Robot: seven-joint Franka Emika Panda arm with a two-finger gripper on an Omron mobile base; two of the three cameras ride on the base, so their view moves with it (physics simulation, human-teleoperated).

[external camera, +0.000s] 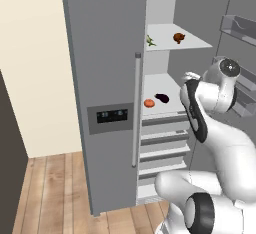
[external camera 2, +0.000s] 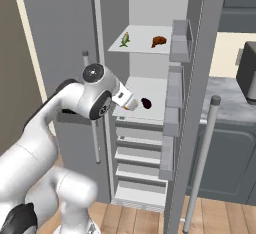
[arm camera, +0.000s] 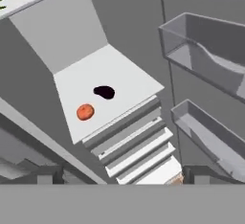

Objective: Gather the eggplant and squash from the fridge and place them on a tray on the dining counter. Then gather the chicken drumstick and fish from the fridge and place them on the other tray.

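From the left base view, the tall grey fridge (external camera: 107, 93) stands with its right compartment open; on the white middle shelf (external camera: 160, 109) lie a dark purple oblong eggplant (external camera: 162, 97) and, just beside it to the left, a round orange squash (external camera: 149, 103). On the upper shelf (external camera: 187, 44) sit a brown chicken drumstick (external camera: 179, 38) and a small green fish (external camera: 150, 41) partly cut off by the door edge. The white arm's elbow covers the shelf's right end, and the gripper itself is hidden behind the arm here. In the right base view the gripper (external camera 2: 126, 99) reaches in at the middle shelf's left edge, hiding most of the squash, while the eggplant (external camera 2: 146, 102) lies clear just to its right; the drumstick (external camera 2: 159, 41) and a green-and-yellow fish (external camera 2: 125, 39) rest above. The jaws cannot be made out here. In the hand view the eggplant (arm camera: 104, 92) and squash (arm camera: 85, 112) lie apart on the shelf, well ahead of the fingers (arm camera: 48, 175), which stand wide apart at the bottom corners, holding nothing.
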